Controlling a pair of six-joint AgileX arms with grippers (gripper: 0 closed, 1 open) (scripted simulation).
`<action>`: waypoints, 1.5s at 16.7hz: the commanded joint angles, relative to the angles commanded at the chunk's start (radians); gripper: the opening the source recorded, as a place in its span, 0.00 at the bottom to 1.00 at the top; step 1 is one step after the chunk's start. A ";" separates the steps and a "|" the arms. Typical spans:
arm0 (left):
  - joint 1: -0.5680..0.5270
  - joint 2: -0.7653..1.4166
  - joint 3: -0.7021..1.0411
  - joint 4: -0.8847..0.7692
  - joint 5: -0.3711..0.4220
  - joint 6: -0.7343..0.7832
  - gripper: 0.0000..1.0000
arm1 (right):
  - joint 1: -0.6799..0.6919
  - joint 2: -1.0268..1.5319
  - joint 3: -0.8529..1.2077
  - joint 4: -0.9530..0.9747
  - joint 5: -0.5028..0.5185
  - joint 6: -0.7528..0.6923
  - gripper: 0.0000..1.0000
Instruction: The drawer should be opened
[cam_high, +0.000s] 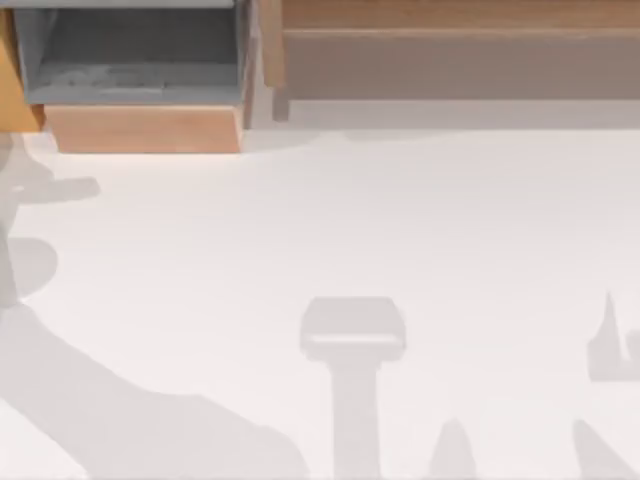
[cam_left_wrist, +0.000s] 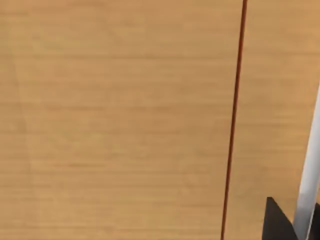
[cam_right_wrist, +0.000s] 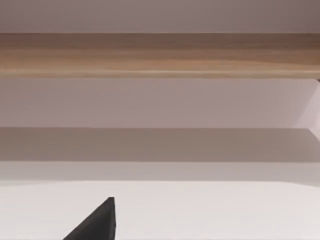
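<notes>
The drawer (cam_high: 140, 62) sits at the table's far left and is shut or nearly so, beside an open compartment with grey walls and floor. The compartment's light-tan base board (cam_high: 145, 128) faces the table's near side. In the left wrist view a dark part of my left gripper (cam_left_wrist: 277, 224) is very close to a tan wooden face (cam_left_wrist: 120, 120) crossed by a thin dark red seam (cam_left_wrist: 233, 120). A dark tip of my right gripper (cam_right_wrist: 97, 222) hangs over the white table, well short of the brown slab (cam_right_wrist: 160, 55).
A long brown shelf-like slab (cam_high: 450, 55) runs along the far edge to the right of the grey compartment, with a wooden post (cam_high: 270, 50) between them. An orange wooden part of the drawer shows to the compartment's left. Arm shadows lie on the white table (cam_high: 350, 220).
</notes>
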 joint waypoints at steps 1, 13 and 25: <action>0.000 0.000 0.000 0.000 0.000 0.000 0.00 | 0.000 0.000 0.000 0.000 0.000 0.000 1.00; 0.036 -0.047 -0.121 0.057 0.030 -0.002 0.00 | 0.000 0.000 0.000 0.000 0.000 0.000 1.00; 0.080 -0.121 -0.286 0.145 0.075 -0.001 0.00 | 0.000 0.000 0.000 0.000 0.000 0.000 1.00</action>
